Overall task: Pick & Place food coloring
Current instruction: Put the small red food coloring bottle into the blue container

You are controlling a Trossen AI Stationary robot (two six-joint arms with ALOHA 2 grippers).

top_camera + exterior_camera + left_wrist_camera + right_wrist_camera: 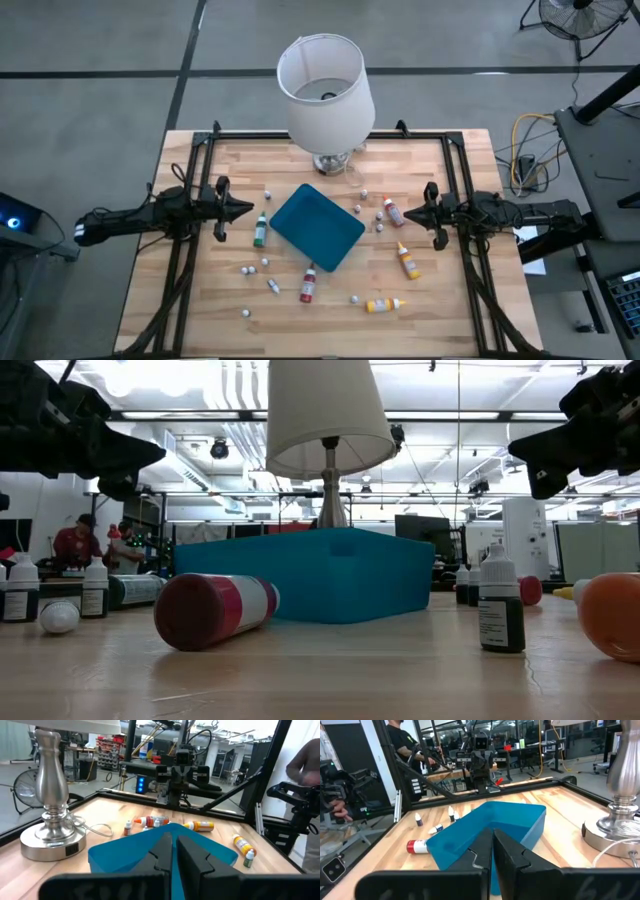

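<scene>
Several food coloring bottles lie on their sides around a teal tray (pixel 317 227). A green one (pixel 260 230) is at the tray's left. A red one (pixel 308 285) lies at its near side and shows up close in the low view (pixel 215 610). Another red one (pixel 394 211), an orange one (pixel 408 260) and a yellow-orange one (pixel 384 304) lie to the right. My left gripper (pixel 245 210) hovers shut above the table just left of the green bottle. My right gripper (pixel 408 213) hovers shut beside the right red bottle. Both point level at the tray (pixel 130 852) (pixel 490 825).
A table lamp with a white shade (pixel 325 85) and a metal base (pixel 50 837) stands at the far edge behind the tray. Small dropper bottles and white caps (pixel 248 270) are scattered on the wood. A black frame rail (pixel 455 150) borders the table. People stand in the room beyond.
</scene>
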